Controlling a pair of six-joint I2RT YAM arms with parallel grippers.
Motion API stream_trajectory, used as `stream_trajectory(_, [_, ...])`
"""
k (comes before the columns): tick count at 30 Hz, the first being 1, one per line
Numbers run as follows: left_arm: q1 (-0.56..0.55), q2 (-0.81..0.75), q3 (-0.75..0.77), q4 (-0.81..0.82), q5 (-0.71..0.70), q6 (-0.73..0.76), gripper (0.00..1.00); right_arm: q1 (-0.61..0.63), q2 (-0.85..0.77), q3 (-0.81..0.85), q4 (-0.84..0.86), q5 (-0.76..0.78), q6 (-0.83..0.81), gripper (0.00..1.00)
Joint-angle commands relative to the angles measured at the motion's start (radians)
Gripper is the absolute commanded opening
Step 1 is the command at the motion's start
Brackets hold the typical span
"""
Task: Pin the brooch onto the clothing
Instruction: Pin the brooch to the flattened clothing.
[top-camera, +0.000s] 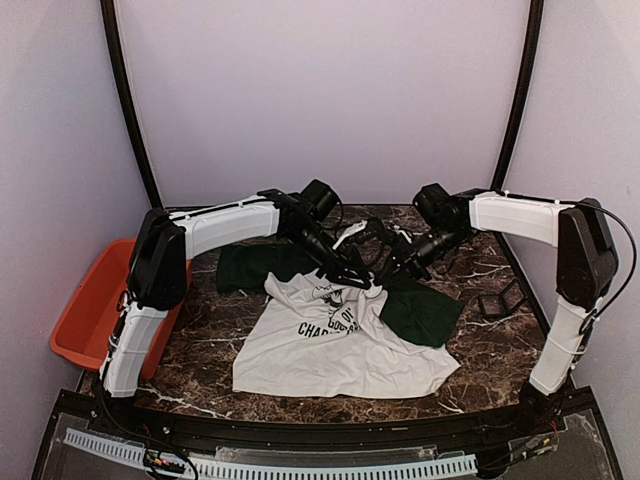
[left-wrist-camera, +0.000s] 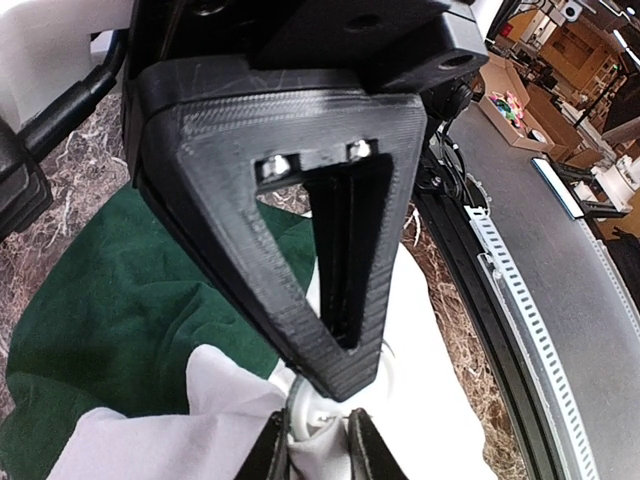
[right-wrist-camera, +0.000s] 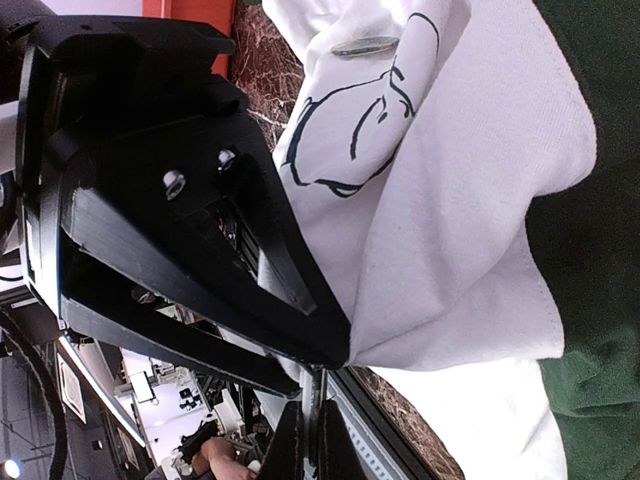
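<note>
The shirt (top-camera: 330, 355) lies crumpled in the middle of the table (top-camera: 490, 350), a dark brown slab veined with white like polished marble. The shirt is soft white fabric, with dark green sleeves (top-camera: 420, 312) thrown out to either side. A black line-drawn cartoon head and lettering (top-camera: 325, 322) on the chest are partly lost in the folds. The 2 arms, white shells with black joints, bend in from both sides and meet over the shirt's far end, hiding the cloth there from above. The left claw (left-wrist-camera: 318, 450) is ridged black printed plastic with a triangular frame. Its fingers (left-wrist-camera: 268, 455) stand a little apart, nipped on a bunch of white cloth. A small pale round piece sits in that bunch, too blurred for me to name. The right claw (right-wrist-camera: 305, 440) is fully closed, and a fold of white cloth drapes against its frame. Whether it pinches that cloth I can't tell. Beyond it a thin grey disc (right-wrist-camera: 365, 45), possibly the brooch, rests edge-on on the white cloth beside the drawn head. An orange plastic bin (top-camera: 85, 315) sits at the table's left edge, partly hidden by the left arm. A small black stand (top-camera: 498, 300) sits near the right arm.
</note>
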Motion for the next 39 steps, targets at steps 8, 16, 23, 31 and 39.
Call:
stream_trajectory(8, [-0.081, 0.013, 0.019, -0.031, 0.069, -0.008, 0.18, -0.008, 0.007, 0.045, 0.148, 0.034, 0.013, 0.00])
stream_trajectory(16, [-0.094, 0.013, 0.023, -0.066, -0.009, 0.021, 0.18, -0.009, 0.014, 0.056, 0.126, 0.073, 0.014, 0.00])
stream_trajectory(23, [-0.096, 0.011, 0.042, -0.106, -0.034, 0.053, 0.20, -0.009, 0.011, 0.047, 0.123, 0.075, 0.009, 0.00])
stream_trajectory(31, [-0.095, 0.005, 0.054, -0.140, -0.051, 0.079, 0.22, -0.008, 0.006, 0.040, 0.123, 0.065, 0.001, 0.00])
stream_trajectory(39, [-0.095, 0.002, 0.056, -0.156, -0.076, 0.093, 0.23, -0.008, 0.000, 0.037, 0.125, 0.055, 0.000, 0.00])
